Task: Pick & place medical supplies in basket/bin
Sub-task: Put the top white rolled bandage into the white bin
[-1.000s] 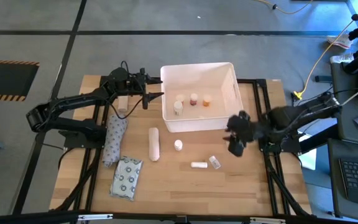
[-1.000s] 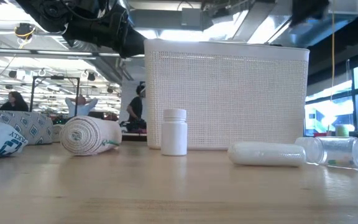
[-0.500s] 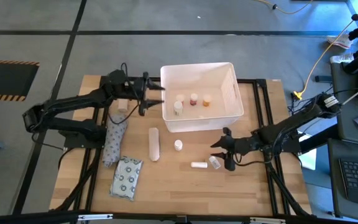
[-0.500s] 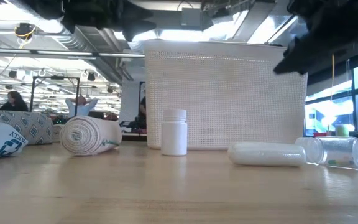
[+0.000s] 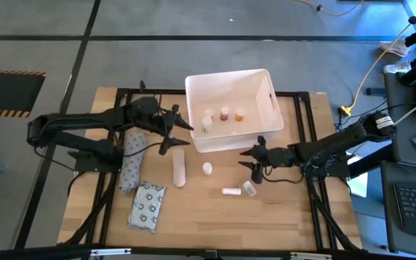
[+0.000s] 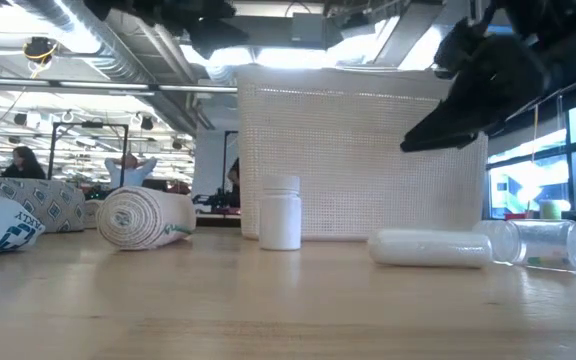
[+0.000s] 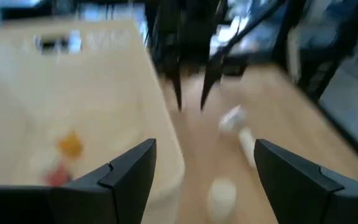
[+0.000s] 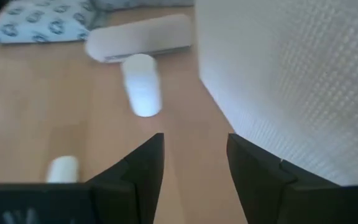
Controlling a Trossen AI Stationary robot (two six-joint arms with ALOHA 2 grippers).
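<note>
The right claw (image 5: 255,157) is held wide and empty above the bench; the upright white bottle (image 5: 207,169), nearer it than the left claw (image 5: 173,130), is seen straight ahead.

The table is seen straight down from overhead, level from its edge toward the white tub (image 6: 363,150), and closely from each wrist, the tub and a small white bottle (image 5: 206,169) being shared.

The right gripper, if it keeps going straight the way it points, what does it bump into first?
Probably the small white bottle standing beside the bin; the open right gripper points at it, with the white roll beyond.
</note>
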